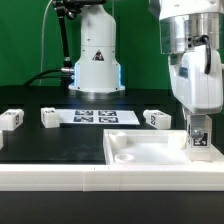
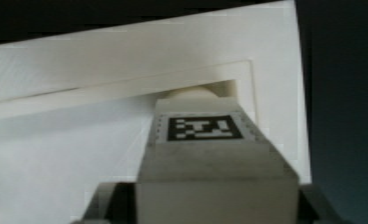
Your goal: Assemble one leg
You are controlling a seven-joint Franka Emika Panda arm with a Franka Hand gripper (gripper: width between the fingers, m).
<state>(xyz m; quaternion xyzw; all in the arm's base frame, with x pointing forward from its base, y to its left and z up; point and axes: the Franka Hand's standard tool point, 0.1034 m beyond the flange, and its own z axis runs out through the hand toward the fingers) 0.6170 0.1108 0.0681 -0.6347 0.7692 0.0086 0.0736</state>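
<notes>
My gripper [image 1: 199,133] is opening around a white leg [image 1: 199,150] that stands upright at the near right corner of the large white tabletop panel [image 1: 140,150]. In the wrist view the leg [image 2: 207,150] fills the middle with its square marker tag facing the camera. Its far end meets the recessed corner of the panel [image 2: 92,110], where a round socket edge shows just beyond it. The dark fingers [image 2: 110,205] flank the leg on both sides. Three more legs lie on the black table: one [image 1: 11,120], another [image 1: 50,117] and a third [image 1: 157,119].
The marker board [image 1: 95,117] lies flat behind the panel. The robot base [image 1: 95,60] stands at the back in front of a green backdrop. A white ledge [image 1: 60,178] runs along the table's front edge.
</notes>
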